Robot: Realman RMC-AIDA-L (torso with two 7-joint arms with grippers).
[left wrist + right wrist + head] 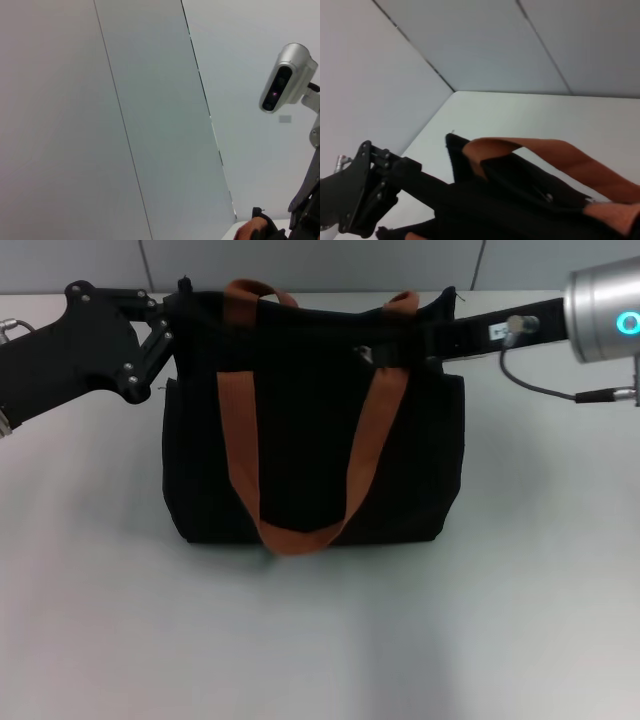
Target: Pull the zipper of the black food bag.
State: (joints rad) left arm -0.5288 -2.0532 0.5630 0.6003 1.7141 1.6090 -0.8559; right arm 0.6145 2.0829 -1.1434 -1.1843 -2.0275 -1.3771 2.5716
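Observation:
The black food bag (310, 440) stands upright on the white table, with its rust-orange straps (238, 430) hanging down the front. A small silver zipper pull (365, 353) shows on the top zip line, right of middle; it also shows in the right wrist view (548, 197). My left gripper (182, 302) is shut on the bag's top left corner; the right wrist view shows it too (437, 182). My right gripper (437, 340) reaches in from the right to the bag's top right end, close to the zipper pull. The bag's top also shows in the right wrist view (515, 175).
The white table (320, 640) spreads in front of the bag and to both sides. A grey panelled wall (300, 260) runs behind it. A cable (540, 388) hangs from my right arm. The left wrist view shows the wall, my right wrist camera (282, 82) and a bit of orange strap (248, 230).

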